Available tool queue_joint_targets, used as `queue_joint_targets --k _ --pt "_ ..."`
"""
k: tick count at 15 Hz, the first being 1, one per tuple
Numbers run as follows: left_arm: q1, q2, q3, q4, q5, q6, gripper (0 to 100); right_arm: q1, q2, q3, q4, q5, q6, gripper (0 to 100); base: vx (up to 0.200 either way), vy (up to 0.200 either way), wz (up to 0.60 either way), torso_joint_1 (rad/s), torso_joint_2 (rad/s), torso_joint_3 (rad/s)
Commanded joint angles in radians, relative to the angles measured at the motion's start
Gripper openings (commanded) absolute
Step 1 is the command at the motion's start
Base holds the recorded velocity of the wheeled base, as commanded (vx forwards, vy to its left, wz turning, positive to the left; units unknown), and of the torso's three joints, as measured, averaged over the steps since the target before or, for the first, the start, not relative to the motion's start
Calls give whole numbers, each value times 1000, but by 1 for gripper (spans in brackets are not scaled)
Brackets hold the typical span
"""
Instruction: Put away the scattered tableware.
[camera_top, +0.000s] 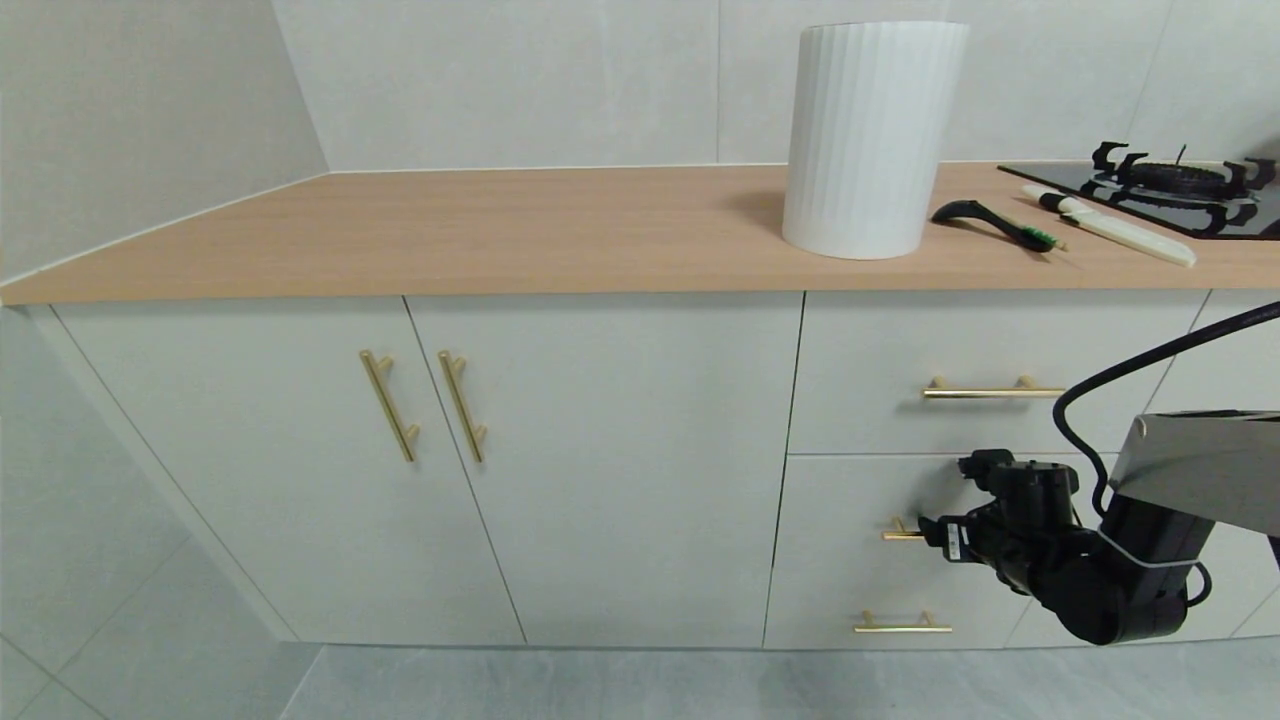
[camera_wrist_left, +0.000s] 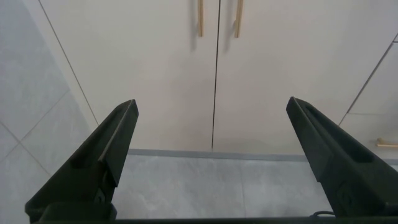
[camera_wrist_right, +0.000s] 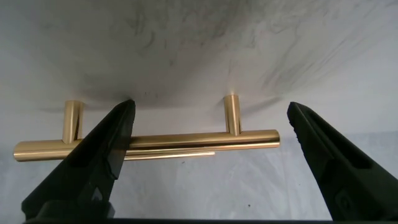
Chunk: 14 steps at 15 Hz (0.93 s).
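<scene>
A black spoon (camera_top: 990, 222) with a green end and a white knife (camera_top: 1110, 225) lie on the wooden counter (camera_top: 500, 230), right of a tall white ribbed container (camera_top: 865, 140). Below the counter, my right gripper (camera_top: 930, 530) is at the gold handle (camera_top: 903, 535) of the middle drawer. In the right wrist view the right gripper (camera_wrist_right: 210, 109) is open, its fingers spread in front of the handle bar (camera_wrist_right: 186, 142), gripping nothing. My left gripper (camera_wrist_left: 211, 106) is open and empty, low down facing the cabinet doors (camera_wrist_left: 217, 74).
A black gas hob (camera_top: 1170, 185) sits at the counter's far right. The top drawer has a gold handle (camera_top: 990, 392), the bottom drawer another (camera_top: 902, 627). Two vertical gold handles (camera_top: 425, 405) mark the double doors. Grey tiled floor (camera_top: 600, 685) lies below.
</scene>
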<state>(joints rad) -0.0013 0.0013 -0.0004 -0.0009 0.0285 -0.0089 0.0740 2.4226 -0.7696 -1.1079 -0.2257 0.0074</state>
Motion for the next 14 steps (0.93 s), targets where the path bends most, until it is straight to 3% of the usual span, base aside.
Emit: queue_joint_targets --k 1,7,14 --pt "0 0 -1 -1 1 0 100 -5 7 10 3 -1 -3 100 0 0 0 0 0 0" --pt "0 0 -1 -1 1 -2 100 -20 -39 76 3 6 -11 100 0 0 0 0 0 0" --pt "0 0 0 -1 1 -2 100 -20 1 53 -13 8 -23 100 0 0 0 0 0 0"
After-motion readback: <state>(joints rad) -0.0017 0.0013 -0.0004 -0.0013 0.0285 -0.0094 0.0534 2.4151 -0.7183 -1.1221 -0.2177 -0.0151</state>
